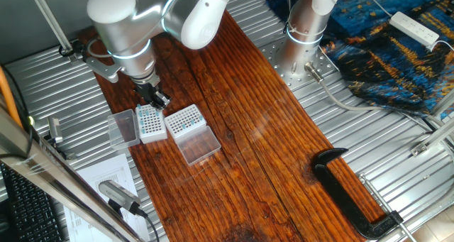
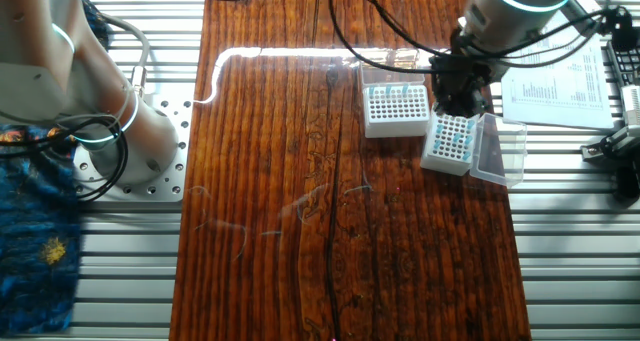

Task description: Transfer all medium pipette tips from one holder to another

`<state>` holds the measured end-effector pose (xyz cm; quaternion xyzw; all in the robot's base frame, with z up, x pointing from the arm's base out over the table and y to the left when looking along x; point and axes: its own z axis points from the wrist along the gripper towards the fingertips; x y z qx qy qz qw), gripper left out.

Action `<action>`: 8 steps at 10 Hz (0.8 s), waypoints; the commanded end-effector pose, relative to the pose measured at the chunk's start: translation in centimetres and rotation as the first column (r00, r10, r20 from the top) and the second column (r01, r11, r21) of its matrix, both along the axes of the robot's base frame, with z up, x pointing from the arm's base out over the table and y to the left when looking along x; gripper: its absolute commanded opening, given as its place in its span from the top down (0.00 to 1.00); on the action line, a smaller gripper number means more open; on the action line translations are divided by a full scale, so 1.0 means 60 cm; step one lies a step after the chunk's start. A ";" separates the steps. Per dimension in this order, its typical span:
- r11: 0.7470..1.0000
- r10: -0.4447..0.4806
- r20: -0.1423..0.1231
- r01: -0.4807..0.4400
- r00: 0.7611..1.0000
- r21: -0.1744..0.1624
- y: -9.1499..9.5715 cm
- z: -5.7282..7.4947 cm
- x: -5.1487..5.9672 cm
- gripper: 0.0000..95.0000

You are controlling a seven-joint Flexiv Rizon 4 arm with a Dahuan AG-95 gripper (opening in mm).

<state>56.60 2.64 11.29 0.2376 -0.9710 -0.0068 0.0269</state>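
Presently we find the gripper (image 1: 160, 98) hanging just above one white rack (image 1: 150, 122), where most teal tips (image 2: 453, 138) sit; whether its fingers are open or closed on a tip we cannot tell. We judge the step calls for moving in over the rack below the gripper and down to it; the other rack (image 1: 185, 121) stands just beside and shows only a few tips. Both lids (image 1: 125, 127) lie open outward; a clamp (image 1: 347, 192) lies well apart.

two racks side by side — both white-sided
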 end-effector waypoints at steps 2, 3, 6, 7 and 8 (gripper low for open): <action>1.000 0.012 0.003 -0.012 1.000 0.004 0.009 -0.009 0.020 1.00; 1.000 0.020 0.005 -0.020 1.000 0.004 0.013 -0.012 0.026 0.80; 1.000 0.030 0.020 -0.030 0.999 0.002 0.024 -0.027 0.055 0.80; 1.000 0.030 0.024 -0.030 0.999 -0.001 0.026 -0.033 0.062 0.80; 0.999 0.037 0.028 -0.037 0.999 -0.003 0.026 -0.035 0.068 0.80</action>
